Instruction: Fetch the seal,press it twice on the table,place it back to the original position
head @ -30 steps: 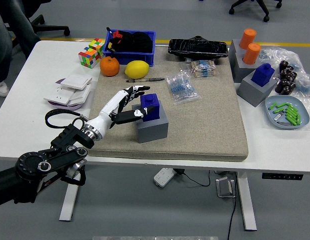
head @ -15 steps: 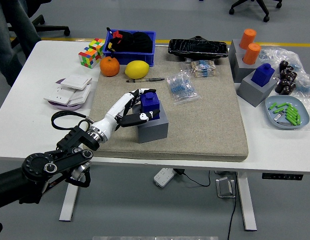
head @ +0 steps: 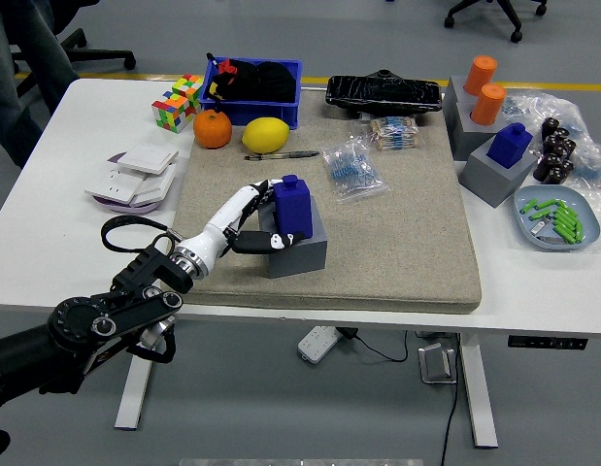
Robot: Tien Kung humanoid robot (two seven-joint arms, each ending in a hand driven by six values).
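A blue seal (head: pixel 293 207) stands on its grey holder block (head: pixel 302 251) near the middle of the beige mat (head: pixel 397 243). My left hand (head: pixel 264 212) has its white and black fingers wrapped around the seal's left side, thumb in front, fingers behind. The black left arm (head: pixel 96 320) runs in from the lower left corner. My right arm does not show.
Behind the hand lie a pen (head: pixel 281 154), a lemon (head: pixel 265 134), an orange (head: pixel 213 128) and a blue bin (head: pixel 253 89). A bag of small parts (head: pixel 350 170) sits to the right. At the right edge are a second blue seal (head: pixel 512 144), orange cylinders (head: pixel 484 89) and a tray (head: pixel 557 217).
My left hand came down around the blue seal; it still stands on the grey block. The arm shifted slightly right.
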